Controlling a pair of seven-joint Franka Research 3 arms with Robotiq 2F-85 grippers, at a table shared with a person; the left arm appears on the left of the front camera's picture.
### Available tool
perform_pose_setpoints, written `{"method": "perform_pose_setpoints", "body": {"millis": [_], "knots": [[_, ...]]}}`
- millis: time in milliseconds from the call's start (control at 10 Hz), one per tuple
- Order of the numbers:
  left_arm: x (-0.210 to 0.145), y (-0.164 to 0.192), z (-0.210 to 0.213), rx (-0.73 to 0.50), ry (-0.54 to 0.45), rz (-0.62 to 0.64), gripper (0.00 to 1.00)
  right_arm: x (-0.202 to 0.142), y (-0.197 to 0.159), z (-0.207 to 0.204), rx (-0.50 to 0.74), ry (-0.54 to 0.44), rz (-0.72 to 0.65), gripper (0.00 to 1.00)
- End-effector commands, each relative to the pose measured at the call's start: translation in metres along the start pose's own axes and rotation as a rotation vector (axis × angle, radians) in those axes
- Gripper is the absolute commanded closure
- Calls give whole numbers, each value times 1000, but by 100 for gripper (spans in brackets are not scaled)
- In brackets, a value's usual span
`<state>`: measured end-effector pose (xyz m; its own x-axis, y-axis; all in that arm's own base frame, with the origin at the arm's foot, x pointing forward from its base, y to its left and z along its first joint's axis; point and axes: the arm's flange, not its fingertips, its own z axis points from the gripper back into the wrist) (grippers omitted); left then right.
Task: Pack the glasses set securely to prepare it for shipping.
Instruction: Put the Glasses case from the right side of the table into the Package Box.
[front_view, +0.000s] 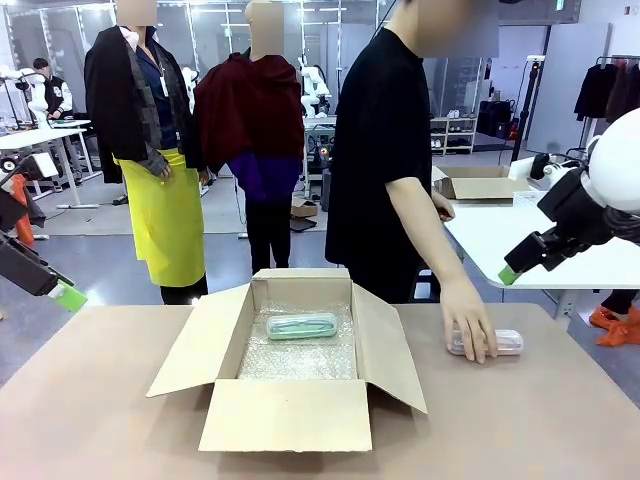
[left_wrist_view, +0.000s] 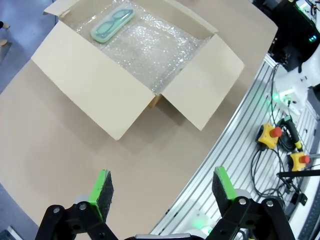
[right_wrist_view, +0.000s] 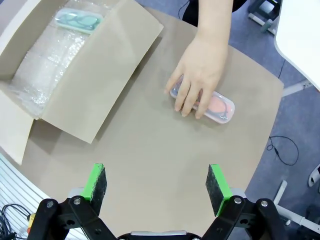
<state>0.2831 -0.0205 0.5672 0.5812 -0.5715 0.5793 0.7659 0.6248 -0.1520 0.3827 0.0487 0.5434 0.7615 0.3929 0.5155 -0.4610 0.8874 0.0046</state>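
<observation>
Presently, with the mint green case (front_view: 302, 326) laid in the box (front_view: 290, 415) and the pink case (front_view: 510, 342) covered on the table (front_view: 100, 400) by the person's hand (front_view: 470, 325), that hand could be struck were the right gripper (right_wrist_view: 155, 170), spread empty like the left gripper (left_wrist_view: 162, 175), lowered.

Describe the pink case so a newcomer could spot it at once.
Start at the open cardboard box mid-table. On the tabletop to its right in the front view, a person's hand rests on the pink case. It is flat, oblong and outside the box; the mint case lies inside on bubble wrap.
</observation>
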Motion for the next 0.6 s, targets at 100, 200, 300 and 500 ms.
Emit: {"method": "perform_pose_setpoints", "body": {"millis": [100,200,300,500], "knots": [[-1,0,0,-1,8,-1,0,-12,0,1,-43,1,-46,0],[-1,0,0,-1,8,-1,0,-14,-1,1,-57,2,-50,0],[-1,0,0,-1,8,-1,0,-14,1,2,-75,-6,-55,0],[-1,0,0,-1,8,-1,0,-7,-4,-1,-11,9,-16,0]]}}
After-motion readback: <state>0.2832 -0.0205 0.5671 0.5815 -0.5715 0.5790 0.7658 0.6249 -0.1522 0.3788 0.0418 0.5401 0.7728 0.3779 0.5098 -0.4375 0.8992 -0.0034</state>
